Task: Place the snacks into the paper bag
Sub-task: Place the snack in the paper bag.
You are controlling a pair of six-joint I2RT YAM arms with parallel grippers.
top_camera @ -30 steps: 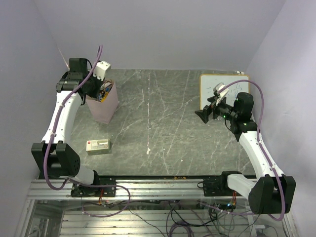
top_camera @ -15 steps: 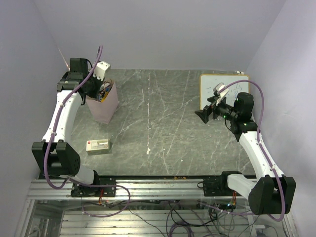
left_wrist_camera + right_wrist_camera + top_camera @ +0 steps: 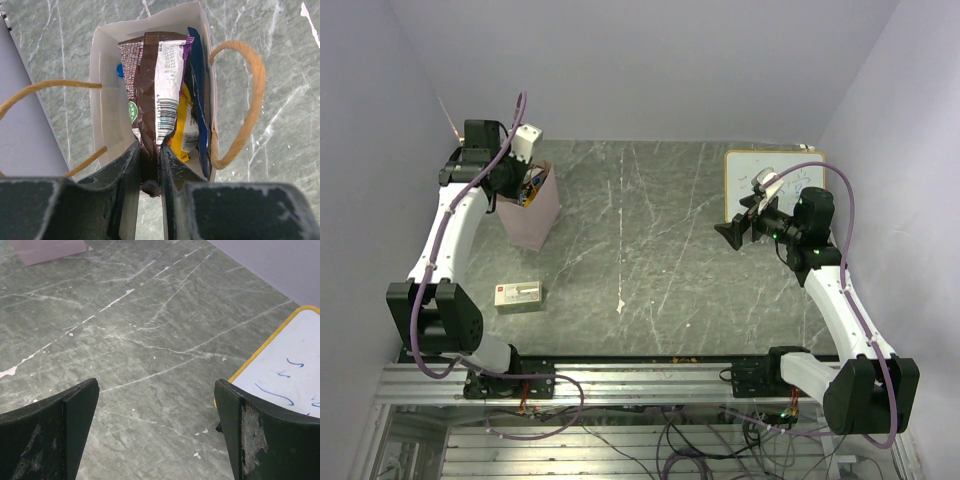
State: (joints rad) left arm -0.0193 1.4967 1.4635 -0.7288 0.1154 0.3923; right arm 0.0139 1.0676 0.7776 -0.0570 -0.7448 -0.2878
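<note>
A whiteboard (image 3: 745, 170) (blue scribbles) lies well apart from a beige box (image 3: 518, 294).

top: overhead, whole table (image 3: 650, 220) | left wrist: close above paper bag (image 3: 106, 100) | right wrist: low, table, whiteboard (image 3: 292, 362)

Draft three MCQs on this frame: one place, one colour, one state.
1. Where is the beige box?
A. On the table, apart from the bag
B. Inside the bag
C. On the whiteboard

2. What colour are the bag's handles?
A. Blue
B. Tan
C. Black

3. What state is the left gripper in?
A. Open, empty
B. Shut on a handle
C. Shut on a brown packet

Answers:
1 A: the top view shows it lying flat nearer the left arm's base.
2 B: tan loops hang on either side.
3 C: the fingers pinch the packet's end above the open bag.
</note>
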